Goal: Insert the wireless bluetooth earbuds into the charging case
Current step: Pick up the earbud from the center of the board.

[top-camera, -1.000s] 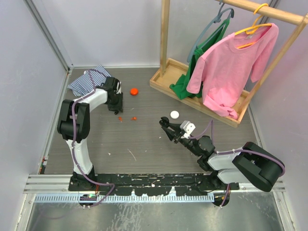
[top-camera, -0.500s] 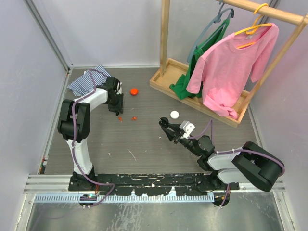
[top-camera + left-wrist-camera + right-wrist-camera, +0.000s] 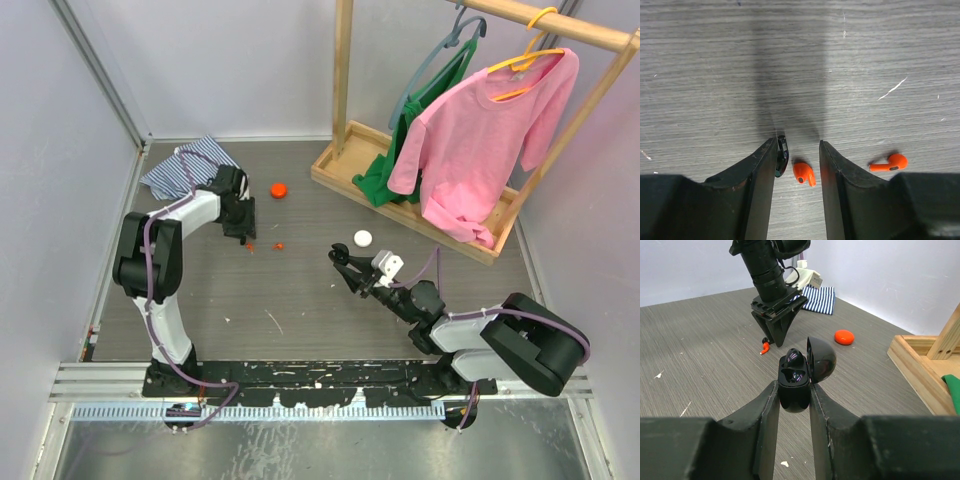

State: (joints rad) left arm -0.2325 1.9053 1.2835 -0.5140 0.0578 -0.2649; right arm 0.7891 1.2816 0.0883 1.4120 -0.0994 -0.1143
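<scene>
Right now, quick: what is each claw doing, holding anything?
Left gripper: open, an orange earbud lying loose between its jaws.
Right gripper: shut on the black charging case, lid open.

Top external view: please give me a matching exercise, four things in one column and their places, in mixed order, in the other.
Things: 1 charging case; 2 orange earbuds; 3 pink shirt; 4 striped cloth.
Places: A hanging on the wooden rack; B in the right hand; C far left corner of the table; D on the table by the left hand.
Pairs: 1-B, 2-D, 3-A, 4-C.
</scene>
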